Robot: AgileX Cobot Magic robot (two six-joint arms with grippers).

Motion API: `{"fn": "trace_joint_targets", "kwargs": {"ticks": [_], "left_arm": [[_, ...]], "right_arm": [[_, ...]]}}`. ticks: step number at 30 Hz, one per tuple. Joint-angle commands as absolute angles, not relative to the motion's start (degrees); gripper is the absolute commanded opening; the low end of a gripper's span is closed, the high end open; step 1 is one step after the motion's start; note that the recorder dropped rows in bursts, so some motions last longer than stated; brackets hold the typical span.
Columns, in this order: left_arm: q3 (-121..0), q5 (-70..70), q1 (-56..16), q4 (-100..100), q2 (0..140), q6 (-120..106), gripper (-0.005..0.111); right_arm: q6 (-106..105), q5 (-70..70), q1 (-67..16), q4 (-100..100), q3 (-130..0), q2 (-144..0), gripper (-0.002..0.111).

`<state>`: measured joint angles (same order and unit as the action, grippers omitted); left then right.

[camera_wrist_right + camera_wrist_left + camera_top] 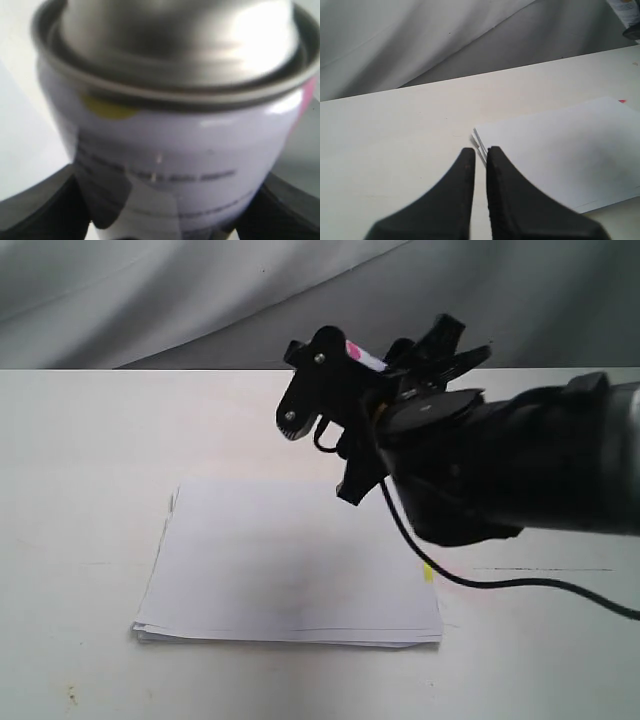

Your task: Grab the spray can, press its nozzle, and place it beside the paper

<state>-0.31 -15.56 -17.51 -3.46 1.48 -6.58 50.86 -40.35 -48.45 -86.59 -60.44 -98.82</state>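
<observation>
White table [80, 440] carries the paper [290, 560], and the right claw [378, 365] is clamped on the can [170, 150], holding it tilted in the air, above the paper's far side as it seems. The left claw [480, 162] hangs high, well short of the paper, fingers almost together, with nothing between. The nozzle I cannot see. To press well, I think the grip must be firm on the body and the push must go straight along the can's axis.

The left arm's black, tapering plastic gripper [480, 151] hangs over the plain white table [395, 140]. Its jaws are almost together, their tips high up and well short of the thin stack of white paper sheets [560, 150]. Part of the white-labelled spray can [626, 11] shows at the frame's edge.
</observation>
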Motion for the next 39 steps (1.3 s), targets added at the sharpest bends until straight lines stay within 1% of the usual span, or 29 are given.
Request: {"fn": "trace_joint_targets", "kwargs": {"ticks": [1, 7, 11, 39], "left_arm": [[0.0, -15.3, -17.4, -4.0, 1.2, -6.5, 0.010], [0.0, -15.3, -17.4, -4.0, 1.2, -6.5, 0.010], [0.0, -15.3, -17.4, -4.0, 1.2, -6.5, 0.010], [0.0, -15.3, -17.4, -4.4, 1.2, -6.0, 0.010]], "right_arm": [[56.1, -45.2, -51.0, -95.3, -61.2, -103.0, 0.000], [58.5, -52.4, -53.2, -96.9, -61.2, -109.4, 0.000], [60.0, -52.3, -53.3, -96.9, -61.2, -111.3, 0.000], [61.4, -51.8, -53.3, -98.0, -61.2, -111.1, 0.000]]}}
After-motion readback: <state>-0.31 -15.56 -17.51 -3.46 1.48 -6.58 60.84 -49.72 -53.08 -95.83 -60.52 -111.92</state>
